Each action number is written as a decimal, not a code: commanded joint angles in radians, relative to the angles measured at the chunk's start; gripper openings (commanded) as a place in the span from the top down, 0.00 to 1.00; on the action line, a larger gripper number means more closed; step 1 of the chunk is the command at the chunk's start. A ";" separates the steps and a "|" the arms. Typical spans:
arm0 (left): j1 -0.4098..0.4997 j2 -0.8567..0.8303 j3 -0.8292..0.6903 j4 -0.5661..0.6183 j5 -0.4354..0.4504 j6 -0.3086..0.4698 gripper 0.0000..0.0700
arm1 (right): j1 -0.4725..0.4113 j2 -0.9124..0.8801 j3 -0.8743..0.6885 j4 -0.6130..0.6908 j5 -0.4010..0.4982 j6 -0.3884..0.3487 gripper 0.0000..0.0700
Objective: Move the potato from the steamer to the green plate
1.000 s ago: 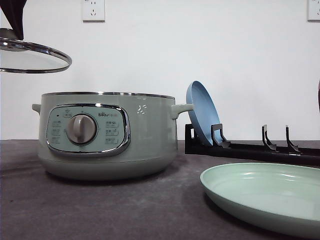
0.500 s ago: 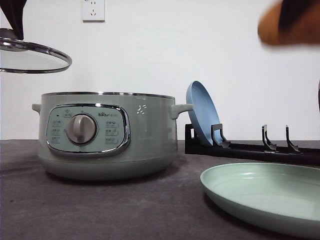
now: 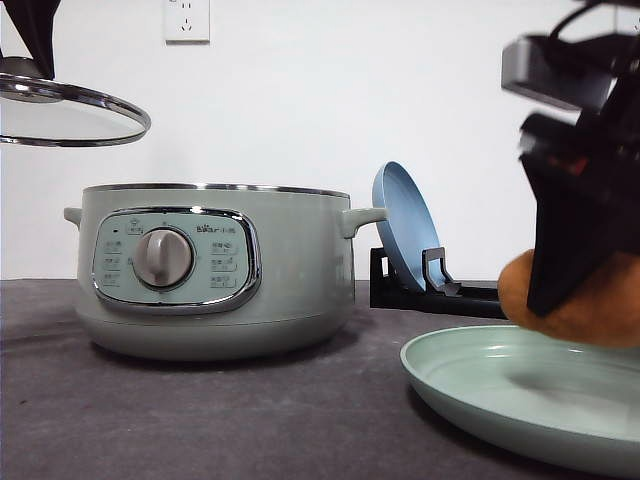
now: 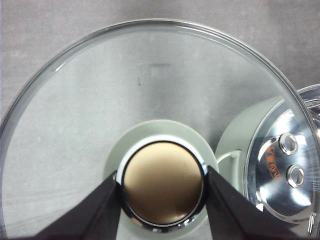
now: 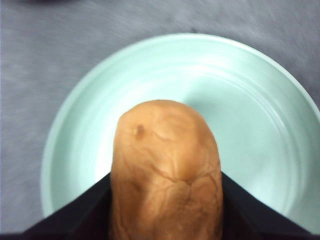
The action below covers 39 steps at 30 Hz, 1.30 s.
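The orange-brown potato (image 3: 602, 312) hangs just above the pale green plate (image 3: 500, 385) at the front right, with my right gripper (image 3: 570, 285) shut on it. From the right wrist the potato (image 5: 167, 160) sits between the dark fingers (image 5: 75, 210), over the middle of the green plate (image 5: 250, 95). The sage-green steamer (image 3: 215, 270) stands uncovered at centre left. My left gripper (image 4: 163, 185) is shut on the knob (image 4: 163, 181) of the glass lid (image 3: 75, 110), which it holds high to the left of the steamer.
A blue plate (image 3: 403, 225) leans in a black dish rack (image 3: 440, 290) behind the green plate. A white wall stands close behind. Bare grey tabletop (image 3: 250, 420) lies in front of the steamer. Through the lid, part of the steamer (image 4: 280, 160) shows.
My right gripper has come down with the potato from the upper right edge to just above the green plate. The lid and left arm have barely moved.
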<state>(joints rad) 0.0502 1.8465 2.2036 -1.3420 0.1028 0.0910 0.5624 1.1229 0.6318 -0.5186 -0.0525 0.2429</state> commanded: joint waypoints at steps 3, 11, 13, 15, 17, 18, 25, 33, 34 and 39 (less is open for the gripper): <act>-0.005 -0.010 0.031 0.032 0.003 0.002 1.00 | -0.022 0.056 -0.011 0.031 0.001 0.003 0.73; -0.005 -0.010 0.031 0.033 0.003 0.002 1.00 | -0.048 0.136 -0.011 0.070 -0.027 0.000 0.73; -0.005 -0.010 0.031 0.033 0.003 0.002 1.00 | -0.048 0.147 -0.011 0.071 -0.026 0.000 0.73; -0.005 -0.010 0.031 0.033 0.003 0.002 1.00 | -0.048 0.153 -0.011 0.071 -0.026 0.000 0.73; -0.005 -0.010 0.031 0.033 0.003 0.002 1.00 | -0.048 0.152 -0.011 0.073 -0.026 0.000 0.72; -0.005 -0.010 0.031 0.033 0.003 0.002 1.00 | -0.048 0.150 -0.011 0.074 -0.026 0.001 0.69; -0.005 -0.010 0.030 0.033 0.003 0.002 1.00 | -0.048 0.133 0.016 0.063 -0.037 0.011 0.33; -0.005 -0.010 0.030 0.034 0.003 0.002 1.00 | -0.048 -0.020 0.210 -0.135 -0.105 0.008 0.15; -0.005 -0.010 0.030 0.034 0.003 0.002 1.00 | -0.048 -0.044 0.247 -0.176 -0.106 0.008 0.12; -0.005 -0.010 0.030 0.034 0.003 0.002 1.00 | -0.048 -0.150 0.436 -0.371 -0.105 0.000 0.10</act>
<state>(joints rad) 0.0475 1.8465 2.2036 -1.3399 0.1028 0.0910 0.5095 0.9809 1.0257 -0.8679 -0.1571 0.2429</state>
